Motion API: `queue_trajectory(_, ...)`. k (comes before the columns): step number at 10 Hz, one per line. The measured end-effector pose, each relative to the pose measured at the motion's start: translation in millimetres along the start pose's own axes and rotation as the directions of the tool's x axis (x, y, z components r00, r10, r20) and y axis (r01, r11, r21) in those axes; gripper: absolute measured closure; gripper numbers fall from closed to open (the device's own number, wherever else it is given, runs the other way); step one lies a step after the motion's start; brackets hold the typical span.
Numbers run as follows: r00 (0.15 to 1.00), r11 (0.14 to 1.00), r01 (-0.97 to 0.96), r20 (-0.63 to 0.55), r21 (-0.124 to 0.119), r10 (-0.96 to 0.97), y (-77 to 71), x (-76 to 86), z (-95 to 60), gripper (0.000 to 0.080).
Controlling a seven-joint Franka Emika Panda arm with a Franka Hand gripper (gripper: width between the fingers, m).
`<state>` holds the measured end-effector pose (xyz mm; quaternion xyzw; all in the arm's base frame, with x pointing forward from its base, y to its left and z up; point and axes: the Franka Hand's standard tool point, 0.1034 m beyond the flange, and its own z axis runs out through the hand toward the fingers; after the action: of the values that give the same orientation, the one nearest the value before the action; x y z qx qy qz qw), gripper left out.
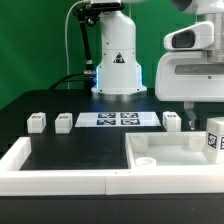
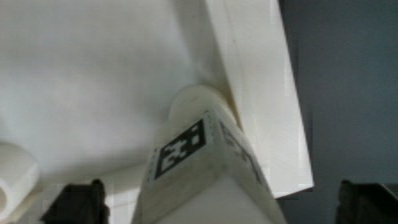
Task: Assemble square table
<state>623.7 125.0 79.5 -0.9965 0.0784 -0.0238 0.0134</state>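
The white square tabletop slab point(image 1: 165, 152) lies flat at the exterior view's right. One white leg point(image 1: 213, 136) with a tag stands upright on the slab's near right corner. My gripper point(image 1: 200, 117) hangs right above it. In the wrist view the tagged leg point(image 2: 192, 160) rises between my two dark fingers point(image 2: 79, 203), with a gap on each side. The gripper point(image 2: 222, 206) is open and touches nothing. The slab point(image 2: 89, 70) fills the wrist view behind the leg. Three more legs lie at the back, two at the left point(image 1: 37, 122) point(image 1: 64, 121) and one near the slab point(image 1: 172, 120).
The marker board point(image 1: 118, 120) lies flat in front of the robot base point(image 1: 118, 70). A long white rim wall point(image 1: 60, 178) runs along the front and the left side point(image 1: 14, 152). Black table point(image 1: 75, 150) shows between the wall and the slab.
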Motion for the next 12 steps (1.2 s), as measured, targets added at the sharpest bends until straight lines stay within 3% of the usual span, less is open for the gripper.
queue_trajectory(7,0.901,0.901,0.434,0.002,-0.011,-0.434,3.2,1.1,0.0,0.0170)
queue_trajectory(8,0.892,0.892,0.453,0.002,-0.011,-0.453,3.3,1.2,0.0,0.0299)
queue_trajectory(9,0.895,0.895,0.446,0.002,-0.010,-0.446,3.3,1.1,0.0,0.0299)
queue_trajectory(10,0.895,0.895,0.446,0.002,-0.010,-0.446,3.3,1.2,0.0,0.0507)
queue_trajectory(12,0.895,0.895,0.446,0.002,-0.010,-0.446,3.3,1.2,0.0,0.0509)
